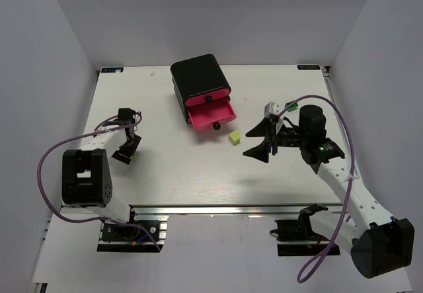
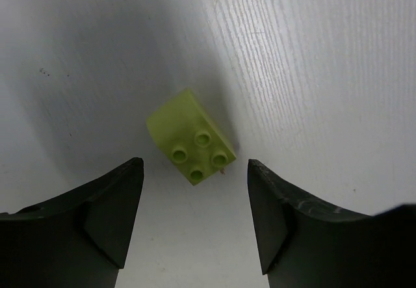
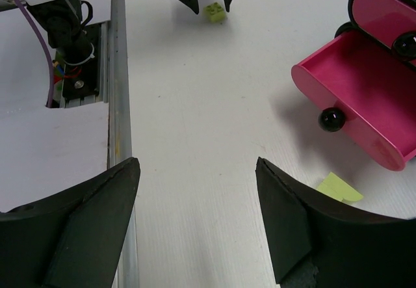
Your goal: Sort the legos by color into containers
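Gaping wide, left end effector (image 2: 195,162) and right end effector (image 3: 198,164) hold nothing, both partly cropped.

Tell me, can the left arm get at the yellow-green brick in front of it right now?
Likely yes: the left gripper is open, and the yellow-green brick lies alone just ahead of it with nothing in between.

Top camera looks down, cabinet (image 1: 198,75) centred far. Left wrist, left of it, sits close on the table (image 2: 312,73). Right wrist looks low from its right, sharing its open drawer (image 3: 351,106) with top.
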You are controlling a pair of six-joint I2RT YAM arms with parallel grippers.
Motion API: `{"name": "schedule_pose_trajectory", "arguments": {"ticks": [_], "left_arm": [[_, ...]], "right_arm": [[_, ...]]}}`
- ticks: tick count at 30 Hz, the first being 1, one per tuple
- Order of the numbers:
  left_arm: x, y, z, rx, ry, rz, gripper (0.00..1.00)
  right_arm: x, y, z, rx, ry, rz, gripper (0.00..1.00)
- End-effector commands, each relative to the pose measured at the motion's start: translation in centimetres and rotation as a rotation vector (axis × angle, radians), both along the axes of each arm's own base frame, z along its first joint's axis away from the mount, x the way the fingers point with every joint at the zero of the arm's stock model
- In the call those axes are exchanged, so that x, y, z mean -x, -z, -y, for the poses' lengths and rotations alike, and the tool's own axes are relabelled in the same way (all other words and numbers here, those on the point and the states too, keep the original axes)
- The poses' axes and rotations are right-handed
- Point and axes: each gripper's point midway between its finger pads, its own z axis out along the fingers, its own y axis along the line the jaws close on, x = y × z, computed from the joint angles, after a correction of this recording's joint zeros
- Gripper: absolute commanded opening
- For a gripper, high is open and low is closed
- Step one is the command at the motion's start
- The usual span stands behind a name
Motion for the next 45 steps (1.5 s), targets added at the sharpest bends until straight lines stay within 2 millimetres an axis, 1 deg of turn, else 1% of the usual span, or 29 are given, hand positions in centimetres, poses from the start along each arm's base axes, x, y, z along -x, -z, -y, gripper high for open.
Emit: {"name": "schedule_pose_trajectory", "arguments": {"ticks": [1,6,13,14,16,17,19,20,21,23,24,25,26,27,28,29,30,31,32,33,34,35,36,37,38,41,42,43,45], "left_arm": [[-0.9,-0.3,-0.4,0.017,-0.057,0.036,0.74],[-1.3,0.3,-0.6,0.026,-0.054,0.032,0.69],[-1.9,0.4,-1.4,0.025,-0.044,0.032,0.49],[-1.9,0.5,-1.3,0.027,-0.037,0.028,0.41],[-2.0,0.4,-1.4,0.036,-0.02,0.031,0.32],[-2.1,0.2,-1.2,0.043,-0.006,0.04,0.23],[-2.8,-0.5,-0.8,0.05,0.062,0.067,0.13],[-3.4,-1.6,-0.2,0.044,0.111,0.099,0.05],[-4.0,-2.5,0.0,0.023,0.187,0.112,0.02],[-4.6,-4.0,1.3,0.054,0.309,0.15,0.0],[-4.8,-5.4,2.1,0.053,0.399,0.194,0.0],[-5.0,-6.3,3.7,0.104,0.485,0.242,0.0],[-5.0,-7.3,4.4,0.118,0.536,0.285,0.0],[-5.1,-9.3,5.1,0.101,0.619,0.374,0.0],[-5.0,-10.7,7.3,0.179,0.719,0.447,0.0],[-4.8,-12.1,8.2,0.184,0.787,0.496,0.0],[-4.8,-14.3,9.5,0.186,0.859,0.58,0.0],[-4.6,-15.6,10.6,0.203,0.912,0.625,0.0],[-4.3,-17.1,12.2,0.235,0.999,0.684,0.0],[-4.0,-18.1,13.0,0.246,1.036,0.716,0.0],[-3.7,-19.7,13.4,0.236,1.063,0.765,0.0],[-3.4,-21.1,14.7,0.258,1.125,0.817,0.0],[-3.1,-21.9,15.2,0.263,1.146,0.843,0.0],[-2.8,-22.7,16.1,0.27,1.175,0.865,0.0],[-2.7,-24.0,16.8,0.275,1.21,0.905,0.0],[-2.4,-25.6,18.9,0.289,1.275,0.947,0.0],[-2.4,-26.0,19.4,0.293,1.289,0.951,0.0],[-2.2,-26.1,20.6,0.305,1.325,0.952,0.0],[-2.7,-26.2,21.8,0.303,1.358,0.939,0.0]], "right_arm": [[-0.2,-0.4,0.1,-0.012,-0.002,0.04,0.77],[-0.5,-0.1,0.2,-0.009,0.006,0.031,0.77],[-0.7,0.2,0.3,-0.007,0.012,0.024,0.77],[-0.8,0.2,0.5,-0.007,0.017,0.022,0.77],[-0.8,0.2,0.4,-0.006,0.017,0.021,0.77],[-0.9,0.2,0.5,-0.006,0.02,0.021,0.77],[-0.9,0.3,0.5,-0.004,0.018,0.021,0.76],[-1.0,0.3,0.5,-0.004,0.022,0.027,0.76],[-1.1,0.3,0.6,-0.002,0.028,0.031,0.75],[-1.4,0.3,0.8,0.003,0.043,0.045,0.74],[-1.4,0.5,0.8,0.007,0.048,0.043,0.72],[-1.6,0.4,0.9,0.007,0.057,0.046,0.7],[-1.7,0.4,1.0,0.008,0.063,0.05,0.68],[-1.8,0.4,1.0,0.009,0.065,0.049,0.67],[-1.8,0.5,0.9,0.009,0.064,0.046,0.62],[-1.8,0.4,0.9,0.006,0.064,0.038,0.59],[-1.8,0.6,0.9,0.007,0.064,0.031,0.55],[-2.0,0.7,1.0,0.007,0.069,0.026,0.45],[-2.0,0.8,0.9,0.008,0.069,0.02,0.39],[-2.1,0.9,0.9,0.01,0.068,0.016,0.26],[-2.4,0.9,0.9,0.015,0.077,0.017,0.19],[-2.6,0.9,1.0,0.018,0.086,0.015,0.12],[-2.7,1.1,1.0,0.026,0.091,0.014,0.03],[-3.0,1.1,1.1,0.035,0.108,0.015,0.0],[-3.3,1.2,1.2,0.04,0.122,0.015,0.0],[-4.1,1.2,1.7,0.052,0.167,0.026,0.0],[-4.3,1.3,1.8,0.054,0.176,0.022,0.0],[-4.7,1.4,2.1,0.057,0.199,0.023,0.0],[-5.1,1.5,2.4,0.062,0.215,0.019,0.0]]}}
